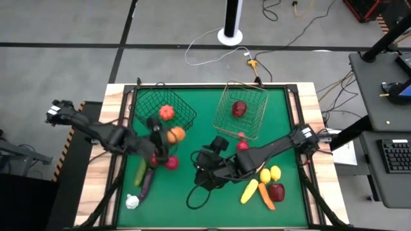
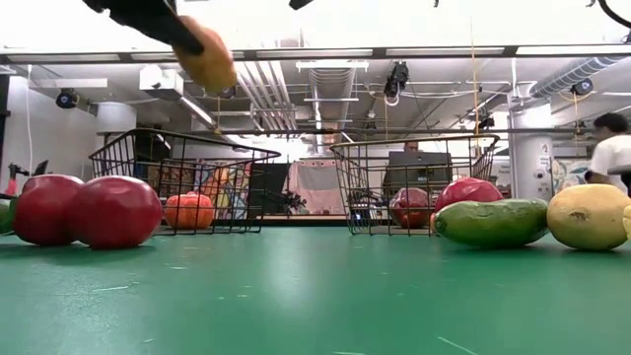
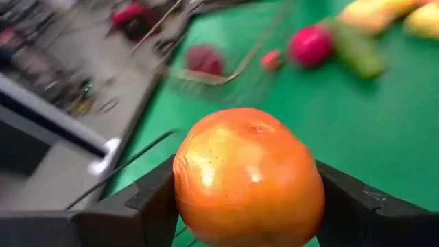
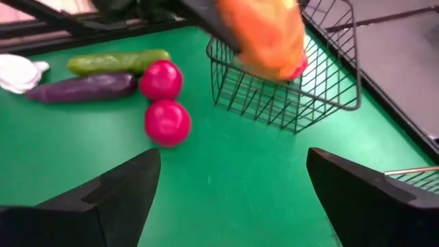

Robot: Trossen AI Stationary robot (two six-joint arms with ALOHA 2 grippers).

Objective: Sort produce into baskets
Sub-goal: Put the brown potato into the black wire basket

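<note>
Left wrist view: the left hand (image 3: 247,206) squeezes a smooth, round orange fruit (image 3: 248,180) by its sides, up above the bench (image 1: 192,151) beside the dark basket (image 1: 164,109). It looks light, hard and slippery. The right hand (image 4: 230,199) is spread wide, holding nothing.

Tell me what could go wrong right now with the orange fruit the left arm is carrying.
1. The left tool grips the round orange fruit only at its sides, so it might slip out before reaching the dark basket.
2. The fruit hangs near the basket's front rim; released early, it could bounce onto the green mat.
3. The open right tool sits close by, risking arm contact.
</note>
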